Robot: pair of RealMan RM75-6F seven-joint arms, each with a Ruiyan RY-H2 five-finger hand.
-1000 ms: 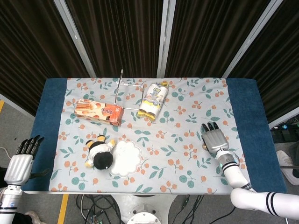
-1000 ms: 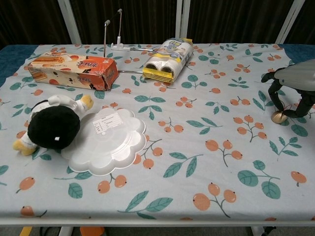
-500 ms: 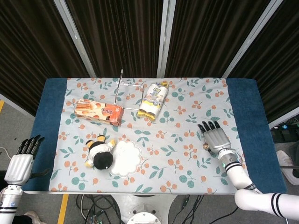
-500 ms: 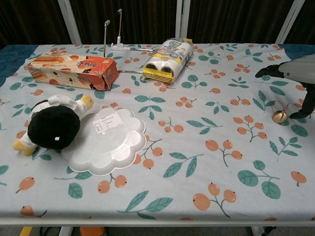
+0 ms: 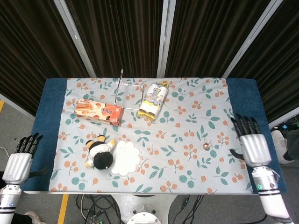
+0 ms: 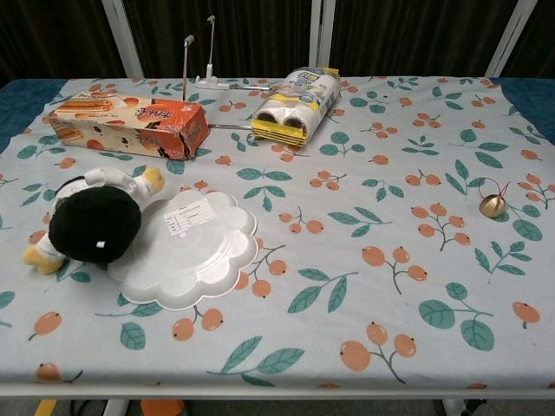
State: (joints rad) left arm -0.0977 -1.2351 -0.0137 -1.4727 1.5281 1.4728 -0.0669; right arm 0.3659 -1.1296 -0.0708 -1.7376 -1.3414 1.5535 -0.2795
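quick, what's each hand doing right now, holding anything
Left hand: open, holding nothing, off the table's left edge.
Right hand: open, fingers spread, holding nothing; the small gold bell lies apart from it on the cloth.

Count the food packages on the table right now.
1. The orange biscuit box lies at the back left, beside the wire rack. The yellow pack of rolls, not food, lies near the back centre, against the rack's other side. None seems hidden.
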